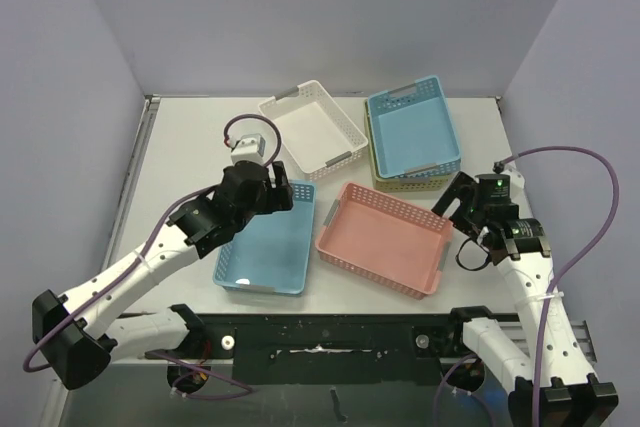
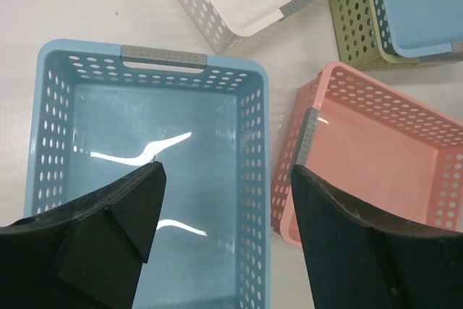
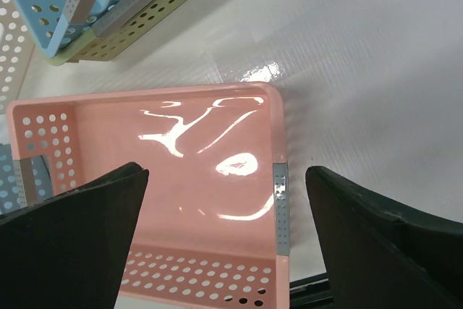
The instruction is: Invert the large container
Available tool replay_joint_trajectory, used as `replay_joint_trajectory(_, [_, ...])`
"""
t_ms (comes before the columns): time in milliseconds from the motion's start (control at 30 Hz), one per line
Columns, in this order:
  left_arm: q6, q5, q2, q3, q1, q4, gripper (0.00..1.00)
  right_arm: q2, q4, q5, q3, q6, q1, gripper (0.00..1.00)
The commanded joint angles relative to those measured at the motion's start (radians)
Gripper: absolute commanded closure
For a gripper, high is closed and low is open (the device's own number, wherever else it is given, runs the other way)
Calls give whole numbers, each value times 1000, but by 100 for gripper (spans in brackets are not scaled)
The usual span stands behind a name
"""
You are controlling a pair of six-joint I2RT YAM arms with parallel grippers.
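1. Left pincer (image 2: 226, 179) is spread wide and holds nothing. In its wrist view one finger (image 2: 119, 229) hangs over the inside of the light blue basket (image 2: 152, 128). The other finger hangs over the near left corner of the pink basket (image 2: 376, 142).
2. Right pincer (image 3: 226, 175) is likewise wide apart and empty. It hangs above the right end of the pink basket, and its wrist view looks down into the glossy floor and the gray handle strip (image 3: 281, 208) on the rim. Neither finger touches the plastic.
3. The pink basket, the broadest of the lot, stands upright and empty with its opening facing up. It sits slightly askew on the table (image 1: 190, 147), in front of the arms' bases and a little right of centre.
4. The light blue basket sits just beside the pink one on its left, with a narrow strip of table between them. It too is upright and empty, with a gray handle strip on its far rim.
5. Farther back, a white basket (image 1: 312, 127) lies at an angle, open side up.
6. To the right of the white one, a second blue basket (image 1: 413, 127) is nested inside a yellow-green basket (image 1: 400, 183), whose perforated wall shows beneath it, near the pink basket's far edge.
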Motion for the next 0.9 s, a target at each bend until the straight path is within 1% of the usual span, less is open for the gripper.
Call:
replay_joint_trajectory(0, [21,-37,-67,-12,5,43,30,6,52,-15,-1,-17,29,2])
replay_joint_trajectory(133, [32,-56,-82,-35,5,63,30,21,67,-1,0,-20,118,2])
replay_joint_trajectory(267, [35,-46,-66,-39,5,56,30,67,65,31,12,4,257,2])
replay_joint_trajectory(367, [40,-35,-53,-33,5,36,30,121,57,39,25,31,389,2])
replay_joint_trajectory(467, [32,-38,-32,-14,12,-9,30,194,44,63,35,62,558,2])
replay_joint_trajectory(533, [23,-25,-20,-3,29,-40,30,239,24,89,42,77,638,3])
replay_joint_trajectory(633, [11,24,-9,1,70,-78,30,301,12,77,50,62,710,3])
replay_joint_trajectory(733, [6,86,-15,-10,133,-83,31,344,54,5,47,6,764,2])
replay_joint_trajectory(867, [10,145,-27,-23,199,-77,31,387,102,-25,33,-34,814,2])
